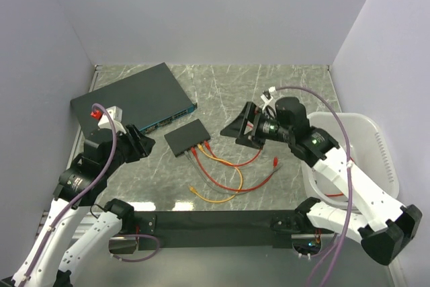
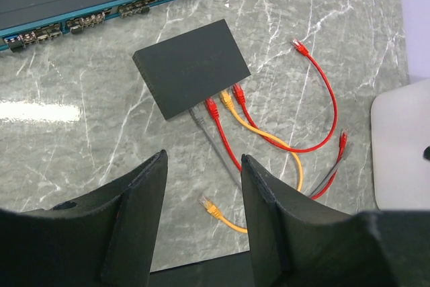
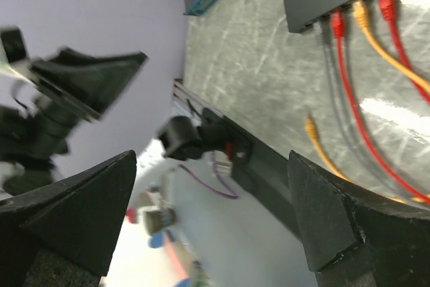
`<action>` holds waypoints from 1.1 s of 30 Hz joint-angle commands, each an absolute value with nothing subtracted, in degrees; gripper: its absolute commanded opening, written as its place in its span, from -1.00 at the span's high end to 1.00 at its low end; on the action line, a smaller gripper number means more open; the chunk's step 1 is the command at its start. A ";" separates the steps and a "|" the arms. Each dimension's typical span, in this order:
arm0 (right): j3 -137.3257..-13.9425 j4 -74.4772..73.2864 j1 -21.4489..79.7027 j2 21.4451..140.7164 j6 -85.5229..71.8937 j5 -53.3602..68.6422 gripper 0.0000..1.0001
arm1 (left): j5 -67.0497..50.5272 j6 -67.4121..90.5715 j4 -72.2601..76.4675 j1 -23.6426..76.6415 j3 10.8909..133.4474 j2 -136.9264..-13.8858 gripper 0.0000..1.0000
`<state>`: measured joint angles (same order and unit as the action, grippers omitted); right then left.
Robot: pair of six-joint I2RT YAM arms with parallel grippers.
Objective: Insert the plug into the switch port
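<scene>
**Both grippers empty, loose plugs lying on the table**

On the far left my left gripper [image 1: 138,142] hangs above the marbled table [image 1: 289,92]. Its fingers [image 2: 151,186] stand moderately apart with nothing between them, pointing toward the cables.

Behind it, in the back-left corner, lies the large dark slab with a blue front strip [image 1: 131,95]. Just to its right, near but not touching, sits the small black switch [image 2: 191,66], flat on the table with its port side [image 3: 349,11] facing the arms. Four cables are already seated in that side, in a row: a grey plug [image 2: 197,119], a red plug [image 2: 211,107], a yellow plug [image 2: 226,101] and a second red plug [image 2: 238,92]. I cannot tell from these views whether a port is free.

The cables trail away from the switch in loose curves. The yellow cable's free plug [image 2: 209,204] rests on the table nearest my left gripper. Further right, one red free plug [image 2: 299,46] lies alone, while another red free plug [image 2: 343,140] lies beside the grey cable's end [image 2: 338,160].

My right gripper [image 1: 236,129] hovers just right of the switch, above the table. Its jaws are spread wide and hold nothing.

At the far right stands a white bin [image 1: 366,129].
</scene>
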<state>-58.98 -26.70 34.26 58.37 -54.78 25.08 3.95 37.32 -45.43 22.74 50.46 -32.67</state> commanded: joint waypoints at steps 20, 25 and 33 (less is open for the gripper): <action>-33.22 -28.39 34.10 24.62 -38.94 17.41 -1.00 | 3.08 38.23 -43.77 22.76 49.92 -30.59 -0.08; -32.87 -29.53 34.19 20.57 -38.85 16.53 -1.00 | 3.43 38.41 -43.86 22.68 49.83 -30.23 -0.09; -33.13 -29.97 34.01 17.58 -37.79 15.73 -1.00 | 3.69 38.58 -44.03 22.41 49.83 -30.32 -0.08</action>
